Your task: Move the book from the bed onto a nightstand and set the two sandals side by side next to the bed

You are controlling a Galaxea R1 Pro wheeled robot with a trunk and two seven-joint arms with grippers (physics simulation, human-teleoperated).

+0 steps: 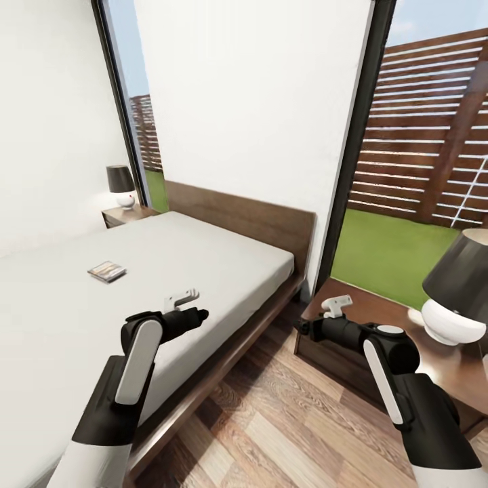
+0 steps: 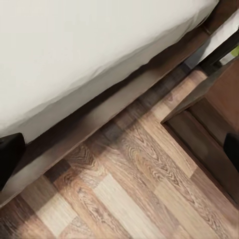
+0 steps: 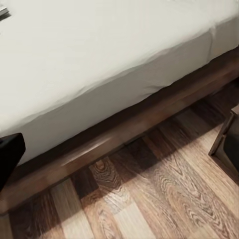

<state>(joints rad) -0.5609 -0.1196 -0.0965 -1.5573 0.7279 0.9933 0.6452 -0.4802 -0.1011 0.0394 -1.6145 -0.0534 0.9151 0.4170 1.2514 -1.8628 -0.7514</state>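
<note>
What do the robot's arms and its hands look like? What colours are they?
Both arms are made of chunky black segments with white panels along them and rounded black joints. The left gripper and the right gripper are black too, at the end of black wrists, with small white pieces sitting above them. In the wrist views, the fingers look dark. No cables or markings show.

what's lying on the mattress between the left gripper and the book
Nothing visible. In the head view the book lies alone on the bed, and only bare mattress separates it from the left gripper, which hangs over the mattress near the bed's edge.
</note>
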